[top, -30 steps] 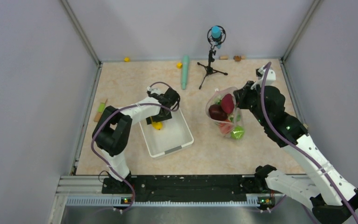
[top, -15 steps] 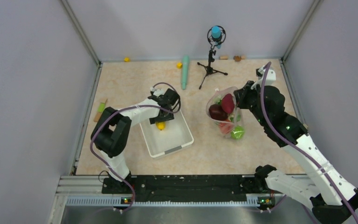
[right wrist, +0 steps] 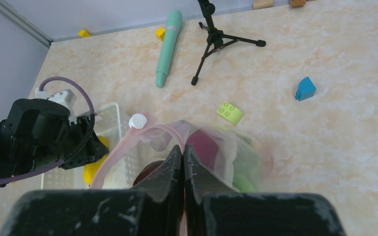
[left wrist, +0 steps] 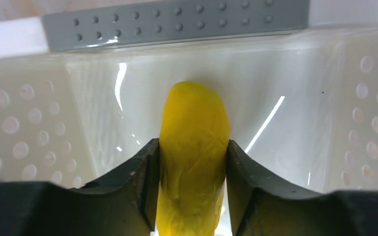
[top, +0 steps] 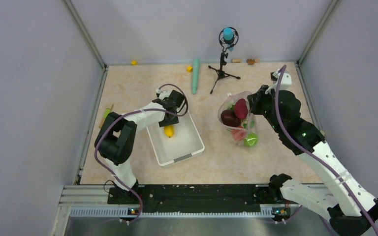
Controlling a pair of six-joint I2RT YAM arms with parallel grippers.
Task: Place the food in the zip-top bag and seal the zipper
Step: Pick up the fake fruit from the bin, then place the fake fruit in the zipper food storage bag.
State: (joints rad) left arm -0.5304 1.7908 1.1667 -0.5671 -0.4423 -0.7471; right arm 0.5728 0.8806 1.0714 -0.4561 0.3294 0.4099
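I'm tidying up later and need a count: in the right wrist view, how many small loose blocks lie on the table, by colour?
yellow blocks: 2
green block: 1
blue block: 1
Total: 4

Basket (top: 183, 157) L of centre on desk (top: 128, 93), 1 corn-like piece (top: 169, 131) in it. To its R, zip-top bag (top: 248, 129) — produce (top: 230, 118) inside. Behind them: cylinder (top: 195, 76), tripod stand (top: 222, 69) R of it.
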